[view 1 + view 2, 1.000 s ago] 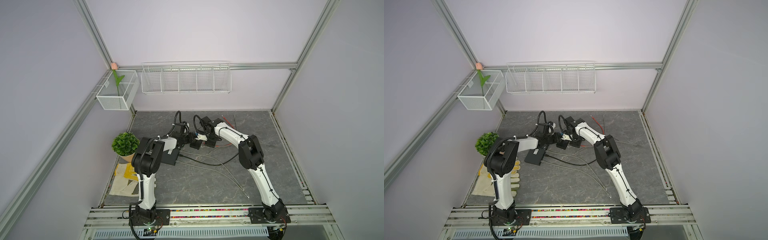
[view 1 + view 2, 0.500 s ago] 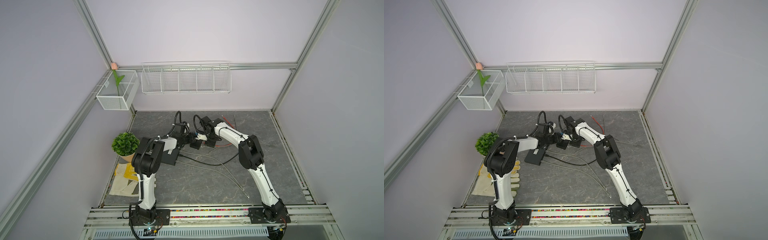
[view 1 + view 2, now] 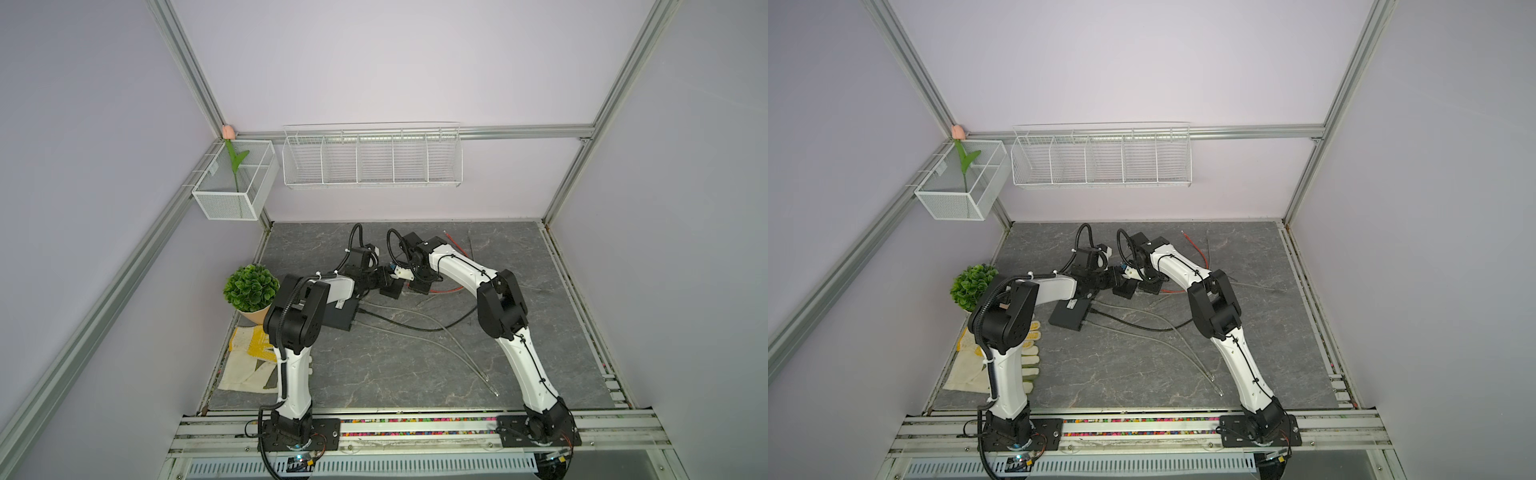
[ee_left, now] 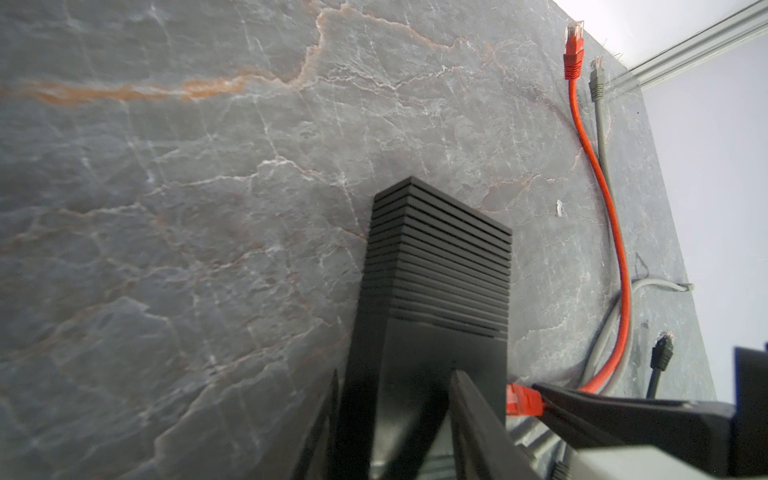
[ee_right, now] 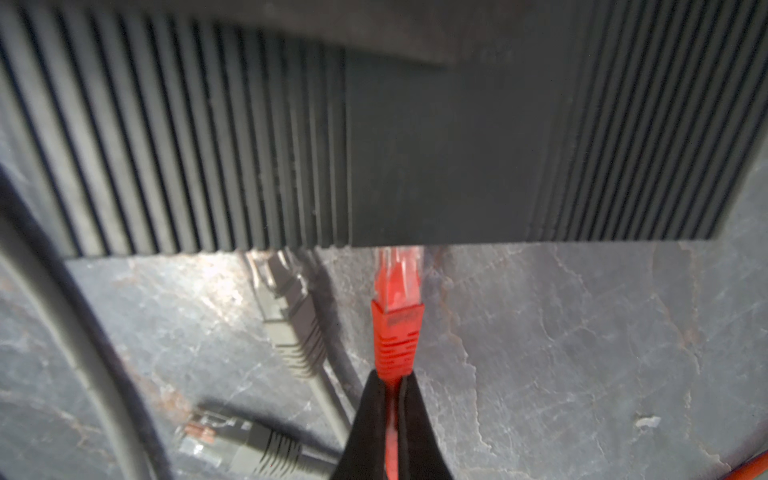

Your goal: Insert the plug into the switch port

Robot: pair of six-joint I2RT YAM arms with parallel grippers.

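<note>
My left gripper (image 4: 395, 378) is shut on the black ribbed switch (image 4: 436, 270), one jaw on each side of its smooth middle. My right gripper (image 5: 391, 376) is shut on the red cable just behind the red plug (image 5: 397, 328). The plug's clear tip reaches under the switch's (image 5: 436, 158) edge; how deep it sits is hidden. Beside it a grey plug (image 5: 286, 307) lies loose on the table. In both top views the two grippers (image 3: 384, 282) (image 3: 409, 286) meet at the middle of the table's far half.
A larger black box (image 3: 341, 316) with a white label lies under my left arm, grey and black cables (image 3: 415, 328) trailing right. A loose grey plug (image 5: 232, 442) and a black plug (image 4: 660, 351) lie nearby. A potted plant (image 3: 250, 289) and gloves (image 3: 249, 357) sit left.
</note>
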